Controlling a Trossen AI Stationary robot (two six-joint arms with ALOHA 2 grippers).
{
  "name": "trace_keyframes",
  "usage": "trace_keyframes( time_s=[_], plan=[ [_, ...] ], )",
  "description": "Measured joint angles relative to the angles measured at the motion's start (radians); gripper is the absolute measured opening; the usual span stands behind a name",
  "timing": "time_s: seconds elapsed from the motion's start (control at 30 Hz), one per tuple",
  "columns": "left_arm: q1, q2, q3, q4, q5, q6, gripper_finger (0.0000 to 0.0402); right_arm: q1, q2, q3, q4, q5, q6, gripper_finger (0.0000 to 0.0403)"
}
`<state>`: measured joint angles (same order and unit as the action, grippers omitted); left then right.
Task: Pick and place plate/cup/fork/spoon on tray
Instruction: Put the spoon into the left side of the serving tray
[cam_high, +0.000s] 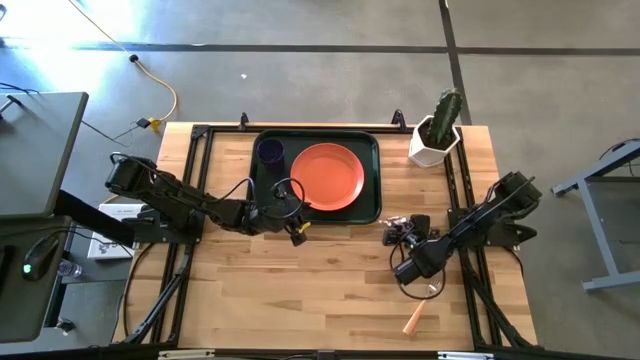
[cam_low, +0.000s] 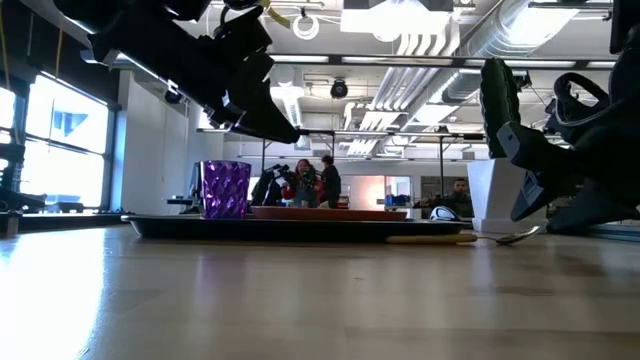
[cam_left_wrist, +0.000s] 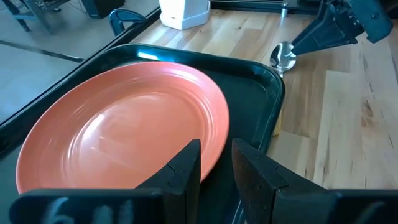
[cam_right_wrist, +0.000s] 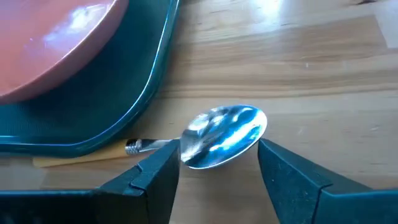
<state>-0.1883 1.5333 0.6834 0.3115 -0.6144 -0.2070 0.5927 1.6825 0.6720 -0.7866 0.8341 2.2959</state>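
Silver-bowled spoon (cam_right_wrist: 224, 137), light wooden handle, flat on the table just off the tray's (cam_right_wrist: 134, 118) 5 o'clock corner. Right gripper (cam_right_wrist: 217, 165) spread around the bowl. Left gripper (cam_left_wrist: 216, 165) narrowly parted above the orange-red plate (cam_left_wrist: 124, 124).

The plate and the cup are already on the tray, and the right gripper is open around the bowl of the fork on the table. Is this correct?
Not quite: it is the spoon, not a fork. The right wrist view shows a round metal bowl between the open fingers of the right gripper. The plate and cup are on the tray.
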Motion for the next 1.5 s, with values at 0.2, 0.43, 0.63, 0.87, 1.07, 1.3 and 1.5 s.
trace_keyframes(
  time_s=[0.2, 0.43, 0.63, 0.87, 1.07, 1.3, 1.5],
  plan=[
    [0.0, 0.0, 0.0, 0.0, -0.001, 0.008, 0.0082, -0.032, 0.024, 0.0, -0.007, -0.007, -0.016, 0.0146],
    [0.0, 0.0, 0.0, 0.0, 0.0, 0.002, 0.0082, -0.081, 0.047, 0.0, -0.012, -0.011, -0.025, 0.0104],
    [0.0, 0.0, 0.0, 0.0, 0.0, 0.007, 0.0082, -0.131, 0.047, 0.0, -0.002, -0.01, -0.151, 0.0091],
    [0.0, 0.0, 0.0, 0.0, 0.0, 0.008, 0.0082, -0.165, 0.045, 0.0, 0.073, -0.002, -0.341, 0.0051],
    [0.0, 0.0, 0.0, 0.0, 0.0, 0.008, 0.0082, -0.15, 0.034, 0.002, 0.06, 0.003, -0.41, 0.0007],
    [0.0, 0.0, 0.0, 0.0, 0.0, 0.009, 0.0082, -0.041, -0.119, 0.016, -0.041, 0.054, -0.593, 0.0003],
    [0.0, 0.0, 0.0, 0.085, 0.07, 0.036, 0.0082, 0.047, -0.279, 0.075, 0.051, 0.158, -0.982, 0.0]
  ],
)
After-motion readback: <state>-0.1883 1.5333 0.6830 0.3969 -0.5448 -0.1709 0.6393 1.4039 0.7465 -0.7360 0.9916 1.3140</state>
